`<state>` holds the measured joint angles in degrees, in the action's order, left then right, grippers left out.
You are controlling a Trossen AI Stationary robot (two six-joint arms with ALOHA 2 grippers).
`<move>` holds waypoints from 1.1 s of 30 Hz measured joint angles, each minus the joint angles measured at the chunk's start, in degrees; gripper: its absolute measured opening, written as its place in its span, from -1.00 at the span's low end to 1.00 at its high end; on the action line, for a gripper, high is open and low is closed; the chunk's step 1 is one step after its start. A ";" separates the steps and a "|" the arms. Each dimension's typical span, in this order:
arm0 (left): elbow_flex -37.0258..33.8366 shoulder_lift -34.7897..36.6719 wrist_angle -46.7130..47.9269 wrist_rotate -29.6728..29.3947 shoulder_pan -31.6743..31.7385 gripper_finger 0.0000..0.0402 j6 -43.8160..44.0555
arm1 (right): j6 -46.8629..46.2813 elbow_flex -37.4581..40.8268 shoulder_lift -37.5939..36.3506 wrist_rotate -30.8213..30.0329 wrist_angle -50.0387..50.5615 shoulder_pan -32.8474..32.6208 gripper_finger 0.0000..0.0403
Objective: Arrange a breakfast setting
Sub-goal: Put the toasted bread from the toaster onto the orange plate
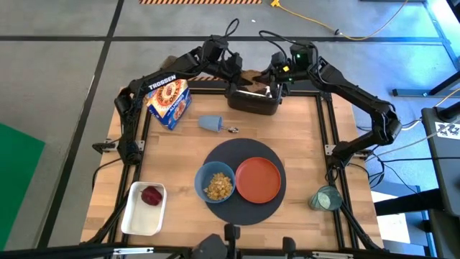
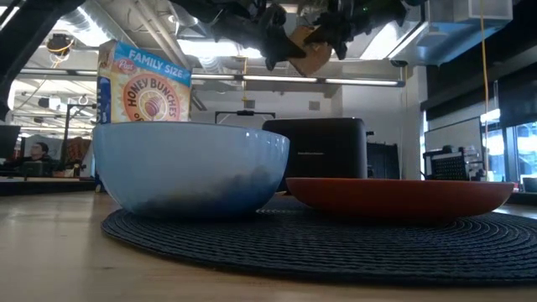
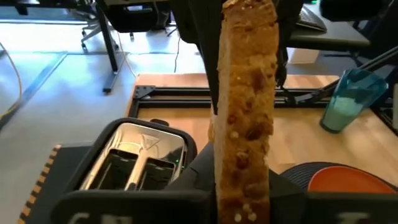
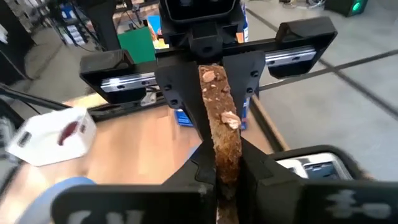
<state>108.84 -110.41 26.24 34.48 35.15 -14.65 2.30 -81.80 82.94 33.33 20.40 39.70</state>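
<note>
Toast point(image 3: 245, 106) hangs above the toaster point(image 1: 253, 99), one slice, upright, pinched from both sides. Left gripper point(image 1: 241, 74) and right gripper point(image 1: 274, 78) both have their jaws closed narrow on the slice, so this looks like a handover in mid-air. To do it well: one gripper should let go only once the other's hold is firm, then the slice should travel flat and low from above the toaster to the plate point(image 1: 258, 179), without crumbling the edge.

Count, placed from the toaster:
- Mat point(image 1: 244, 212): one, near the front of the table, well apart from the toaster.
- Bowl point(image 1: 215, 182): one, on the mat, cereal inside.
- Plate: one, on the mat, just beside the bowl, bare.
- Glass point(image 1: 325, 198): one, far front-right.
- Red fruit point(image 1: 151, 195): one, in the tray point(image 1: 143, 221), far front-left.
- Cereal box point(image 1: 169, 101): one, left of the toaster.
- Small blue cup point(image 1: 210, 123): one, on its side, near the toaster.
- Spoon: one, at the small blue cup.
</note>
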 joint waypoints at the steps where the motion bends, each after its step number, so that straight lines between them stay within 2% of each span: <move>1: 0.00 0.00 0.06 0.14 -0.05 -0.94 0.53 | -0.72 0.00 0.00 0.59 0.12 0.02 -0.91; 8: 0.00 -0.04 0.51 4.55 -0.26 -0.90 3.14 | -4.94 0.00 -0.07 3.26 0.87 0.04 -0.90; 10: 0.00 -0.04 0.55 5.74 -0.26 -0.90 4.22 | -5.98 0.00 -0.10 4.71 0.78 0.07 -0.84; 14: 0.00 -0.04 1.38 8.46 -0.14 -0.93 5.50 | -9.24 0.00 -0.50 5.94 0.53 0.07 -0.56; 19: -0.01 -0.04 2.83 10.15 0.00 -0.92 5.54 | -11.71 0.00 -0.50 10.29 0.62 0.07 -0.14; 22: 0.00 -0.04 4.38 10.20 -0.30 -0.92 5.52 | -13.11 0.00 -0.77 12.44 0.85 0.07 0.02; 28: 0.00 -0.07 8.32 10.27 -1.36 -0.92 5.08 | -12.41 0.00 -4.15 12.78 2.47 0.07 0.07; 33: 0.00 -0.09 9.00 10.22 -3.51 -0.92 5.13 | -8.63 0.00 -6.81 10.19 10.78 0.02 0.04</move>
<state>108.84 -110.50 35.24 44.71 31.65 -9.52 -6.32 -81.80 76.13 43.52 31.19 39.72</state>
